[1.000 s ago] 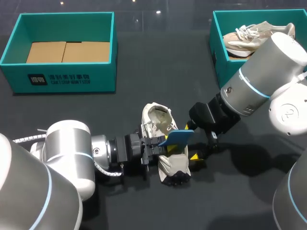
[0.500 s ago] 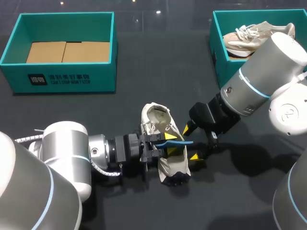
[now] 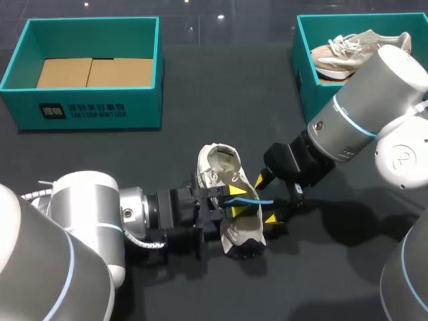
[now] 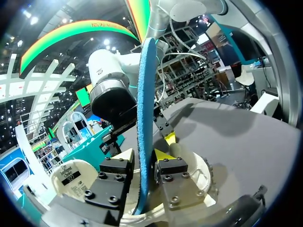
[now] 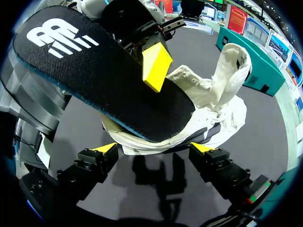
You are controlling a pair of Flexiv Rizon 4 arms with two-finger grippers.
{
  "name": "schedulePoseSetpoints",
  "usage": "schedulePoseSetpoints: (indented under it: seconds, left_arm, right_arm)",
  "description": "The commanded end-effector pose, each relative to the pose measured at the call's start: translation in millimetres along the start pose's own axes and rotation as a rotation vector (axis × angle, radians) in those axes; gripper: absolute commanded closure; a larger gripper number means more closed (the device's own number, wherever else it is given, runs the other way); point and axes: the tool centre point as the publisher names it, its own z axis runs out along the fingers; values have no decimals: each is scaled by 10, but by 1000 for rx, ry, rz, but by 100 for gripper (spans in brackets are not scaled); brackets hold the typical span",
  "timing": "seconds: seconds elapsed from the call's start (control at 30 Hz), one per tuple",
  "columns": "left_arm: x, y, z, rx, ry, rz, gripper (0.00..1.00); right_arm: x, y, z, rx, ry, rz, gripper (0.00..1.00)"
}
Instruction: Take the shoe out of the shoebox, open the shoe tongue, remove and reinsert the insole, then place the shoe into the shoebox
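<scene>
Starting at your left, the empty shoebox (image 3: 93, 110) stood well apart from the work, with only cardboard in it. Your left gripper (image 3: 224, 200) had its fingers parted slightly around the blue insole (image 3: 246, 198), which was on edge just over the shoe (image 3: 231, 177) at the table's middle. I judged the step to be feeding the insole back in (though it may have been coming out). You needed to tip its free end down into the opening and slide it along the shoe's length, not press from above. Your right gripper (image 3: 266, 198) sat just beside the shoe, fingers spread wide and holding nothing. It would have served better steadying the shoe's side so the shoe could not skid.
</scene>
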Motion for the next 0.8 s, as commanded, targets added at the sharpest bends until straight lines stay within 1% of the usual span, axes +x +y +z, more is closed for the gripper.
schedulePoseSetpoints:
  seconds: [0.03,0.07,0.1,0.13,0.27,0.47,0.8]
  left_arm:
    - [40,-47,80,-31,5,1,79]
    - [48,-43,90,-33,9,1,84]
    - [56,-38,97,-34,13,0,93]
    - [63,-31,101,-36,17,0,100]
    - [79,25,92,-38,24,-1,100]
    - [96,194,48,-2,38,8,100]
    - [44,386,7,12,16,20,100]
  right_arm:
    - [5,2,16,0,-2,0,0]
    - [5,2,16,0,-2,0,0]
    - [5,2,16,0,-2,0,0]
    - [5,2,16,0,-2,0,0]
    - [5,2,16,0,-2,0,0]
    - [5,2,16,0,-2,0,0]
    - [5,2,16,0,-2,0,0]
